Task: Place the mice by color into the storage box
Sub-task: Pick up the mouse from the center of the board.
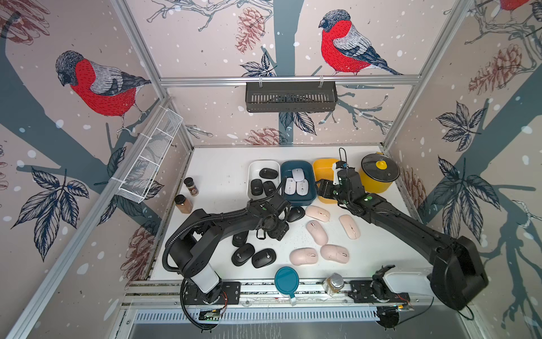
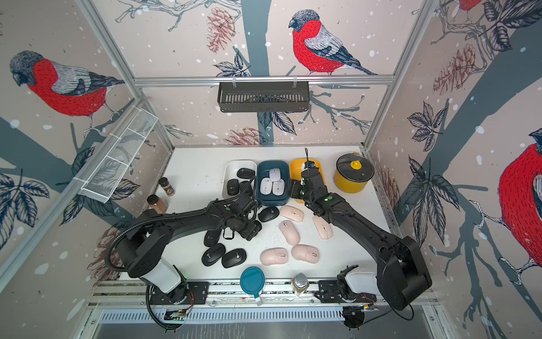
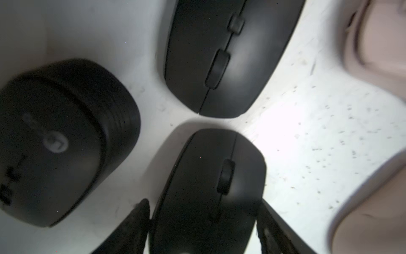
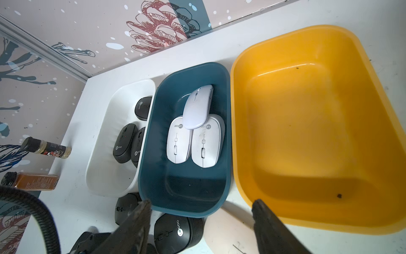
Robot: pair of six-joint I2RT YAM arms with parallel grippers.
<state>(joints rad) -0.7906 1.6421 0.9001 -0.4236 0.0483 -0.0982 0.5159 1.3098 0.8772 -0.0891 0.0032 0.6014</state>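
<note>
My left gripper (image 1: 277, 233) is low over the table, open, its fingers close on either side of a black mouse (image 3: 208, 176); a thin strip of table shows beside one finger. More black mice (image 1: 242, 254) lie around it. Several pink mice (image 1: 316, 232) lie at mid-table. The white box (image 1: 255, 164) holds three black mice (image 4: 125, 143). In the blue box (image 4: 186, 187) are three white mice (image 4: 197, 105). The yellow box (image 4: 307, 132) has nothing in it. My right gripper (image 4: 200, 204) hangs open with nothing in it above the near ends of the blue and yellow boxes (image 1: 321, 167).
A yellow lidded pot (image 1: 378, 173) stands at the back right. Two spice jars (image 1: 191, 186) stand left of the white box. A teal lid (image 1: 286, 280) and a glass jar (image 1: 333, 283) sit at the front rail. A wire basket (image 1: 146, 164) hangs on the left wall.
</note>
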